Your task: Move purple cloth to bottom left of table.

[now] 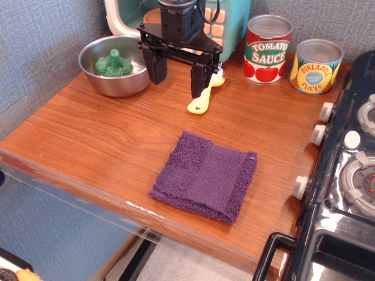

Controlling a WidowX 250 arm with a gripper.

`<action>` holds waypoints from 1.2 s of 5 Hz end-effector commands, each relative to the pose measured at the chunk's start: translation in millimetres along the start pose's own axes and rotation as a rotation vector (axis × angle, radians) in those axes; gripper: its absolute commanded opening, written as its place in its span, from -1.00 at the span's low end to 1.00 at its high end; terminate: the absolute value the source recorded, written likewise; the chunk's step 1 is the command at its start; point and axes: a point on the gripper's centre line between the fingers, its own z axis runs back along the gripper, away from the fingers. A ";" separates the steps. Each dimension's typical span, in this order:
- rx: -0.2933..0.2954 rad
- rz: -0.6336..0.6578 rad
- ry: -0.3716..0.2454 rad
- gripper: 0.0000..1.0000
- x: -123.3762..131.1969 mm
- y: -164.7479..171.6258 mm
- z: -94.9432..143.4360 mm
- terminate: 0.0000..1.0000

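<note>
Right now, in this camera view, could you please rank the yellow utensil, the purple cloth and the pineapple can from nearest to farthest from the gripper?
From the gripper, whose fingers hang open above the table:
1. Yellow utensil, just below its right-hand finger in the picture.
2. Purple cloth, flat toward the table's front edge.
3. Pineapple can, at the back, beside the stove.

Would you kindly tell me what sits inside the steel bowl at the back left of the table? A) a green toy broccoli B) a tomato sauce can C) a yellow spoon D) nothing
A: a green toy broccoli sits inside the steel bowl, alone.
</note>
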 end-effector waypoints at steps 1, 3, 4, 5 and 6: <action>0.000 0.000 0.000 1.00 0.0 0.0 0.0 -1.00; -0.060 -0.008 -0.041 1.00 -20.7 -33.0 8.8 -1.00; -0.063 -0.020 -0.011 1.00 -39.4 -52.6 -1.8 -1.00; -0.051 -0.005 0.020 1.00 -55.6 -62.9 -24.3 -1.00; -0.033 0.007 0.015 1.00 -61.4 -63.5 -43.1 -1.00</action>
